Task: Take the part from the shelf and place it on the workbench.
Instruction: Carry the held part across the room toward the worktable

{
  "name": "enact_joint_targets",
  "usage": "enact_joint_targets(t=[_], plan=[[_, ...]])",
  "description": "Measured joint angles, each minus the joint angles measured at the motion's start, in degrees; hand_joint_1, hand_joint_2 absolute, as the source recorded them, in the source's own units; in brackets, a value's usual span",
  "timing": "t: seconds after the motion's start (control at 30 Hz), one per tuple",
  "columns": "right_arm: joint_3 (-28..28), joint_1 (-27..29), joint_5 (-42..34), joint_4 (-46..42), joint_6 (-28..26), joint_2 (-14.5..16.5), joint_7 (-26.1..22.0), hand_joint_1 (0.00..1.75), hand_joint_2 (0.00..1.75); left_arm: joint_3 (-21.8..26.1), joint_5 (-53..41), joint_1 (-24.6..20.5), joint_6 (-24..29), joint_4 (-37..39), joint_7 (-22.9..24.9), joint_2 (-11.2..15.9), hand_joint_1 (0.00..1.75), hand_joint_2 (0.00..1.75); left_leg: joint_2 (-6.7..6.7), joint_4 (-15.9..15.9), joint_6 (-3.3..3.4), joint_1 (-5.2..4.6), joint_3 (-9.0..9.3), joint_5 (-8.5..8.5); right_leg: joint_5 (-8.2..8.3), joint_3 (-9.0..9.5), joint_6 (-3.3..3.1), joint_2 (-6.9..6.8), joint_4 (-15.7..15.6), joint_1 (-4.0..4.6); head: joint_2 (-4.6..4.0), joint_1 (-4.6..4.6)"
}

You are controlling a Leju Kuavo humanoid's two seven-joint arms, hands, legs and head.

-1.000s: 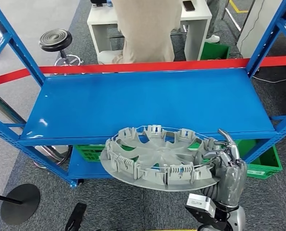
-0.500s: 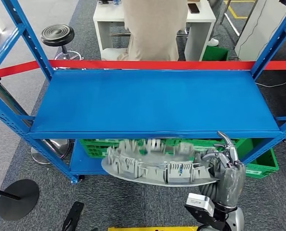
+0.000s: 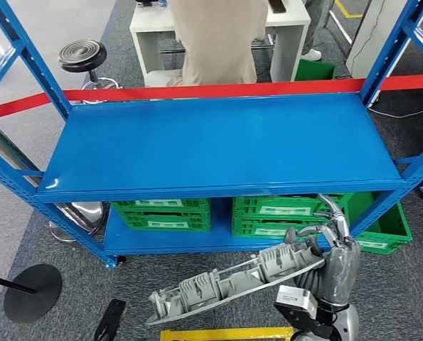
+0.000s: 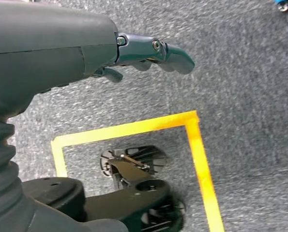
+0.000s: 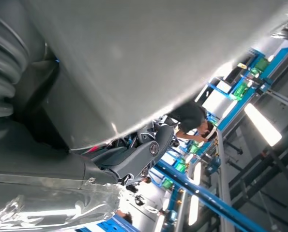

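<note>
my head camera looks forward and down at the blue metal shelf (image 3: 220, 145). my left wrist camera faces grey carpet with yellow floor tape (image 4: 201, 159); my right wrist camera sits close under the grey plastic part (image 5: 142, 53).

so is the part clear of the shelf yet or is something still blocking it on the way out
Nothing visible blocks it. The right robot hand holds the grey wheel cover by its rim, tilted, in front of and below the blue shelf. No workbench is in view except the white table behind the shelf, so that path cannot be judged.
</note>
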Motion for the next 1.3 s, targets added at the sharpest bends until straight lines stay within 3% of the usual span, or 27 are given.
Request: enact_joint_targets(t=[0.03,0.1,0.17,0.3,0.37,0.43,0.47,0.5,0.53,0.63,0.7,0.77,0.83,0.9,0.97,1.0,1.03,1.07,1.17,1.2,1.3], plan=[[0.0,0.0,-0.1,0.1,0.0,0.0,-0.2,1.75,1.75,0.0,0.0,0.0,0.0,0.0,0.0,0.0,0.00,1.75,0.00,-1.3,0.00,0.04,0.90,1.10,0.25,-0.28,0.12,0.01,0.0,-0.03,0.00,0.01],[0.0,0.1,-0.4,0.2,0.0,0.0,-0.4,1.75,1.75,0.0,0.0,-0.1,0.0,0.0,0.0,0.1,0.00,1.75,0.00,-8.4,0.00,0.16,5.12,4.41,0.72,-0.67,0.55,0.06,0.0,-0.09,0.00,-0.03],[-0.1,0.1,-0.5,0.2,-0.1,0.0,-0.6,1.75,1.75,0.0,0.0,-0.2,0.1,0.0,0.0,0.1,0.00,1.75,-0.17,-14.2,0.37,0.18,8.23,6.10,1.15,-1.06,1.16,0.11,0.2,0.10,0.00,-0.07],[-0.2,0.1,-0.8,0.3,-0.2,0.0,-1.0,1.75,1.75,0.0,0.0,-0.1,0.2,0.0,0.1,0.1,0.00,1.75,-0.24,-15.5,2.17,-0.06,8.09,7.05,1.71,-1.59,2.53,0.08,0.1,0.01,0.00,-0.03],[-0.2,0.2,-1.0,0.3,-0.2,0.0,-1.2,1.75,1.75,0.0,0.0,-0.1,0.3,0.0,0.1,0.2,0.00,1.75,-0.13,-15.6,2.97,0.03,7.62,7.67,-1.14,-3.18,2.97,0.02,3.6,-0.07,0.00,0.18],[-0.2,0.2,-1.2,0.4,-0.2,0.0,-1.5,1.75,1.75,0.0,0.0,-0.1,0.4,0.0,0.1,0.2,0.00,1.75,-0.06,-15.6,3.32,-0.06,7.00,8.16,-5.77,-6.04,3.22,0.00,11.5,-0.03,0.00,0.39],[-0.2,0.2,-1.3,0.4,-0.2,0.0,-1.7,1.75,1.75,0.0,0.0,-0.1,0.4,0.0,0.1,0.2,0.00,1.75,-0.02,-15.6,3.37,-0.13,6.65,8.42,-7.35,-7.09,3.26,0.00,14.9,-0.01,0.00,0.42],[-0.3,0.3,-1.4,0.5,-0.2,0.0,-1.8,1.75,1.75,0.0,0.0,-0.1,0.4,0.0,0.1,0.2,0.00,1.75,0.02,-15.5,3.36,-0.20,6.34,8.68,-7.92,-7.23,3.21,0.00,16.4,0.00,0.00,0.43],[-0.3,0.3,-1.6,0.5,-0.2,0.0,-2.0,1.75,1.75,0.0,0.0,-0.1,0.4,0.0,0.1,0.2,0.00,1.75,0.03,-15.5,3.30,-0.25,6.08,8.91,-7.45,-6.17,3.08,0.00,15.6,0.01,0.00,0.42],[-0.4,0.2,-1.8,0.5,-0.2,0.0,-2.5,1.75,1.75,0.0,0.0,-0.1,0.4,0.0,0.1,0.2,0.00,1.75,0.00,-15.4,2.81,-0.38,5.67,9.42,-3.87,1.47,2.45,0.01,4.2,0.13,0.00,0.41],[-0.5,0.1,-1.9,0.5,-0.2,0.0,-2.7,1.75,1.75,0.0,0.0,-0.2,0.5,0.0,0.1,0.2,0.00,1.75,0.00,-15.4,2.19,-0.51,5.41,9.84,-3.09,3.84,1.92,0.08,0.0,0.32,0.00,0.38],[-0.6,0.1,-2.0,0.5,-0.2,0.0,-2.9,1.75,1.75,0.0,0.0,-0.2,0.5,0.0,0.1,0.2,0.00,1.75,-0.01,-15.5,1.46,-0.45,5.16,10.35,-2.65,3.51,1.23,0.16,-0.1,0.50,0.00,0.38],[-0.7,0.1,-2.1,0.5,-0.2,0.0,-3.0,1.75,1.75,0.0,0.0,-0.2,0.5,0.0,0.1,0.3,0.00,1.75,0.00,-14.7,0.76,-0.33,4.57,9.37,-1.99,3.02,0.37,0.06,-0.3,0.35,0.00,0.28],[-0.8,0.1,-2.1,0.5,-0.2,0.0,-3.0,1.75,1.75,0.0,0.0,-0.2,0.5,0.0,0.1,0.3,0.00,1.75,0.02,-9.7,0.14,-0.23,2.40,5.49,-1.28,2.26,-0.23,-0.08,-0.4,0.15,0.00,0.06],[-0.8,0.1,-2.2,0.6,-0.2,0.0,-3.1,1.75,1.75,0.0,0.0,-0.2,0.5,0.0,0.1,0.3,0.00,1.75,0.02,-2.3,-0.27,-0.14,-0.47,1.42,-0.63,1.26,-0.35,-0.12,-0.4,0.16,0.00,-0.06],[-0.8,0.1,-2.3,0.6,-0.2,0.0,-3.1,1.75,1.75,0.0,0.0,-0.2,0.5,0.0,0.1,0.3,0.00,1.75,0.02,-0.3,-0.36,-0.13,-1.03,0.68,-0.27,0.76,-0.31,-0.12,-0.4,0.17,0.00,-0.07],[-0.8,0.1,-2.3,0.7,-0.2,0.0,-3.2,1.75,1.75,0.0,0.0,-0.2,0.5,0.0,0.1,0.3,0.00,1.75,0.02,-0.3,-0.37,-0.13,-0.51,1.02,0.08,0.32,-0.24,-0.11,-0.4,0.17,0.00,-0.07],[-0.8,0.1,-2.4,0.7,-0.2,0.0,-3.2,1.75,1.75,0.0,0.0,-0.3,0.5,0.0,0.1,0.3,0.00,1.75,0.02,-2.5,-0.32,-0.12,1.12,2.26,0.41,-0.05,-0.12,-0.09,-0.3,0.15,0.00,-0.07],[-0.9,0.0,-2.6,0.8,-0.3,0.0,-3.4,1.75,1.75,0.0,0.0,-0.6,0.6,0.0,0.1,0.4,0.00,1.75,-0.04,-13.4,0.22,-0.16,7.88,5.96,1.27,-0.84,0.58,-0.05,-0.2,0.29,0.01,-0.08],[-0.9,-0.1,-2.7,0.8,-0.3,0.0,-3.4,1.75,1.75,0.0,0.0,-0.7,0.6,0.0,0.1,0.4,0.00,1.75,-0.11,-15.3,0.61,-0.23,8.84,6.33,1.57,-1.02,0.90,-0.05,-0.2,0.39,0.01,-0.06],[-0.9,-0.1,-2.8,0.8,-0.3,0.0,-3.5,1.75,1.75,0.1,0.0,-0.7,0.6,0.0,0.1,0.4,0.00,1.75,-0.16,-16.1,2.11,-0.41,8.54,7.09,2.38,-1.39,1.95,-0.07,-0.5,0.29,0.00,0.04]])
